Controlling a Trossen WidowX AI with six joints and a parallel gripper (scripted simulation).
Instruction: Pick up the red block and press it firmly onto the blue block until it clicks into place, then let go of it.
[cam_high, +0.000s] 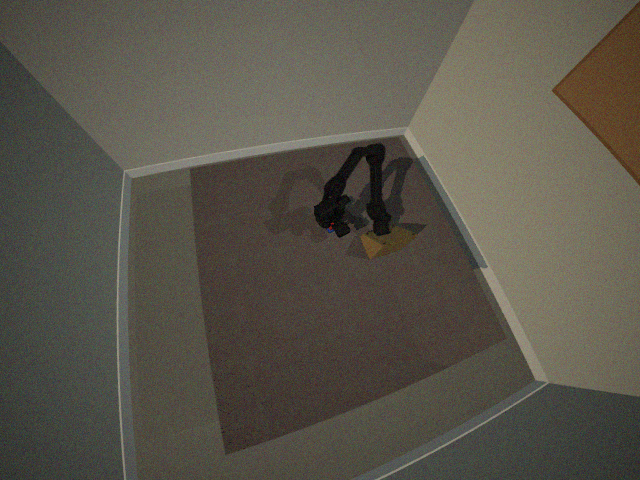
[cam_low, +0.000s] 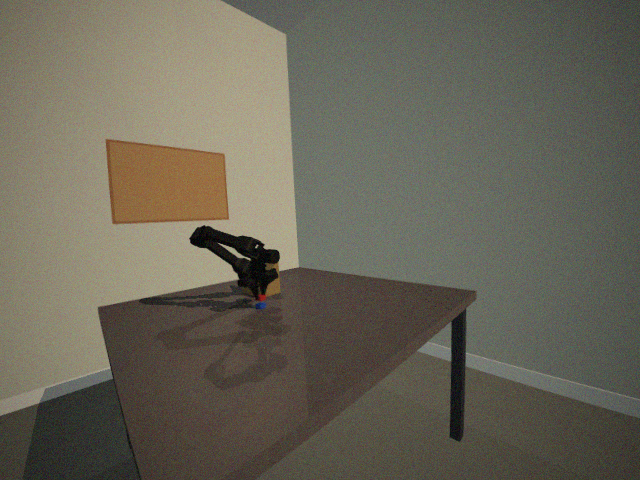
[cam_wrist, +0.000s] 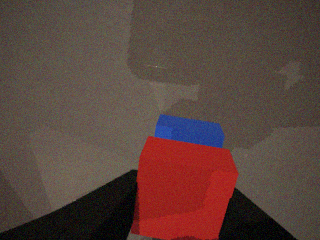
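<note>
From the top view you can barely make out the red block (cam_low: 262, 297) (cam_wrist: 185, 187) and the blue block (cam_high: 329, 230) (cam_low: 261, 305) (cam_wrist: 192, 131), mostly covered by the arm (cam_high: 376, 180) (cam_low: 222, 240); in your wrist view, red hides much of blue, and its own lower end is cut off. You have one arm, one red block, one blue block and one tan angular object (cam_high: 398, 240) (cam_low: 274, 281) on the table (cam_high: 336, 330) (cam_low: 361, 320). Your red block is plain, boxy and partly shaded, clamped between the fingers of the gripper (cam_high: 332, 223) (cam_low: 260, 295) (cam_wrist: 184, 200). You see it just above the blue block, a thin strip showing between them in the exterior view
</note>
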